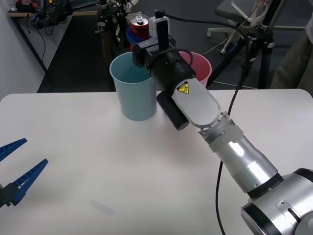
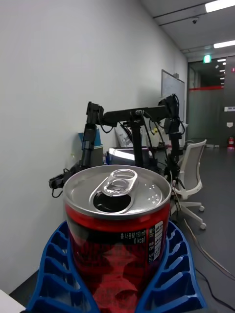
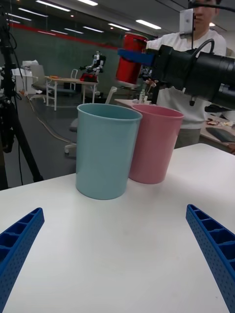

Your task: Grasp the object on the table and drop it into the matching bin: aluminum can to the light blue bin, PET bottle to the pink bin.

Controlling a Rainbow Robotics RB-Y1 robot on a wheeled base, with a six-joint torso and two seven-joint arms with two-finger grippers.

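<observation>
The right hand (image 1: 138, 30) is extended out over the far side of the white tabletop (image 1: 146, 171), its blue ribbed fingers (image 2: 174, 274) clamped on either side of the red aluminum can (image 1: 139, 23), which it holds upright in the air with the silver lid and pull tab facing up. In the front view the can sits above and just behind the far rim of the light blue bin (image 1: 133, 85), left of the gap between that bin and the pink bin (image 1: 198, 66). The left wrist view shows the can (image 3: 130, 58) raised well above both bin rims, over the spot where the light blue bin (image 3: 105, 149) and the pink bin (image 3: 154, 144) touch side by side on the tabletop. The left hand (image 1: 17, 164) is held level in the air near the near left corner of the tabletop, its fingers spread wide and holding nothing.
</observation>
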